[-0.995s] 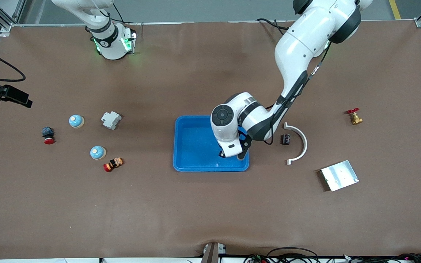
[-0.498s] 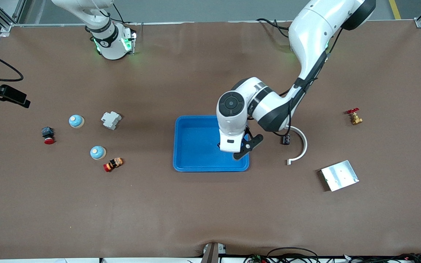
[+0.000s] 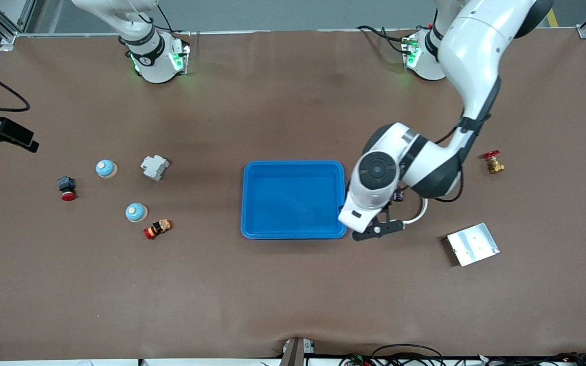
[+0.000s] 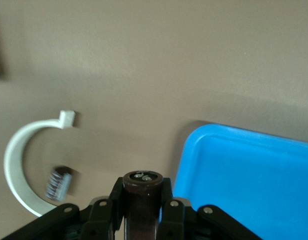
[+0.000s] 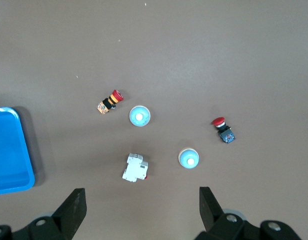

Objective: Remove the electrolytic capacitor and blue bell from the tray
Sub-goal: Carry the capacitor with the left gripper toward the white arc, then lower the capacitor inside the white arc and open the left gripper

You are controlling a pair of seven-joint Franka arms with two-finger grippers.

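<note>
Left gripper [image 4: 142, 210] pinches a dark capacitor [image 4: 142, 197]; right gripper [image 5: 141, 210] waits, spread wide.

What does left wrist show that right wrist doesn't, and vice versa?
Left wrist only: the left gripper with a dark cylindrical capacitor between its fingers, the white curved bracket, and a second small capacitor lying beside it.
Right wrist only: the open right gripper, two blue bells, two red-capped push buttons, and a white breaker.
Both: the blue tray and the brown table.
</note>
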